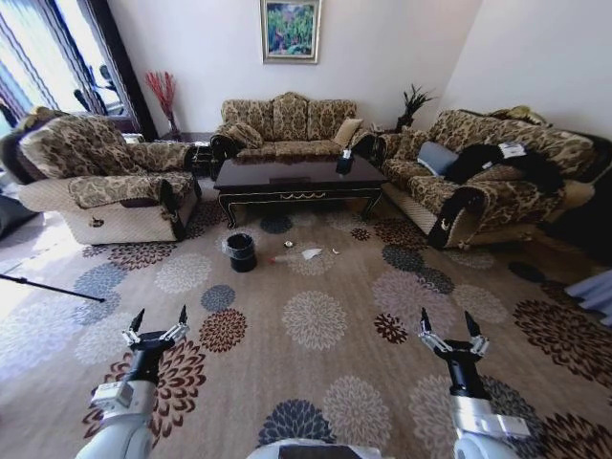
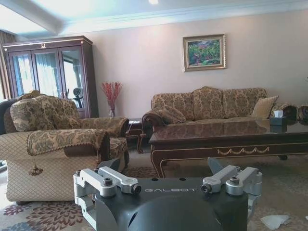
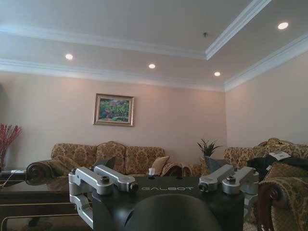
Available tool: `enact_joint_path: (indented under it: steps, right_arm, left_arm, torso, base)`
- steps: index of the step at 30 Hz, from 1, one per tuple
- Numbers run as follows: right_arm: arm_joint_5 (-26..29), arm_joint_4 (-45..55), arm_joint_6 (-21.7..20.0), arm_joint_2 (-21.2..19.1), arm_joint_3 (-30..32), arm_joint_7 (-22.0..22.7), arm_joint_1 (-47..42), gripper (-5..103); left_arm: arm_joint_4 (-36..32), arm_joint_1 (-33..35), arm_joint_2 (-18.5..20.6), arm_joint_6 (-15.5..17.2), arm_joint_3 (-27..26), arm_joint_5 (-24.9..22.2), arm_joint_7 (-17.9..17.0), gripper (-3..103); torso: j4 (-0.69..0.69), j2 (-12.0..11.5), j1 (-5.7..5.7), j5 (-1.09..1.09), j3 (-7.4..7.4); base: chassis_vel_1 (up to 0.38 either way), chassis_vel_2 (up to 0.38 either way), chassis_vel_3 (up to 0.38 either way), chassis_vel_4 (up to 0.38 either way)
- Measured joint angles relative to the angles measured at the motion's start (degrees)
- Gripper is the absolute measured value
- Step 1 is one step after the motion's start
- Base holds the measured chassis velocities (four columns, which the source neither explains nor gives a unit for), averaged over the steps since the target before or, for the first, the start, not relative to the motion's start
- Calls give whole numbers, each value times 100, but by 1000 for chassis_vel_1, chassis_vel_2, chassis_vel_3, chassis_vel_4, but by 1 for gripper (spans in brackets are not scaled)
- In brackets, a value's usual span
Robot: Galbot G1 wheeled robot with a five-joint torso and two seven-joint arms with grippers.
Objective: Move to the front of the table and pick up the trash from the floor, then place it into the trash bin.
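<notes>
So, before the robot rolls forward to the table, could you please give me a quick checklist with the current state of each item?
1. Left gripper open and empty: ok.
2. Right gripper open and empty: ok.
3. Trash in sight: ok, white paper on the carpet in front of the table.
4. Trash bin upright beside the litter: ok.
5. Carpet between robot and table free of obstacles: not ok, the bin and litter are there.
6. Within reach of the trash: not ok, both grippers hang far short.
</notes>
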Motion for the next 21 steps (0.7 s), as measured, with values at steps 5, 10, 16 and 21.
enact_joint_path:
  steps: [5,10,16,21]
  right_arm:
    - [-2,-12,-3,-5,-3,0,6,100]
    - [-11,-28,-3,-6,-9,-4,3,100]
    - [-12,-38,-4,-14,-9,-5,3,100]
    - [-10,-38,-10,-24,-6,-3,9,100]
  left_arm:
    - [2,-4,2,-1,-1,-1,-1,100]
    - [10,-10,8,-25,7,-16,2,100]
    - [10,-11,16,-25,2,8,7,100]
    - [12,-18,22,-25,-1,10,9,100]
  torso:
    - [0,-147,-67,0,-80]
    - [0,-297,-133,0,-165]
    - [0,-458,-204,0,-254]
    - [0,-621,-276,0,-346]
  base:
    - [0,0,0,0]
    - [0,0,0,0]
    - [0,0,0,0]
    - [0,0,0,0]
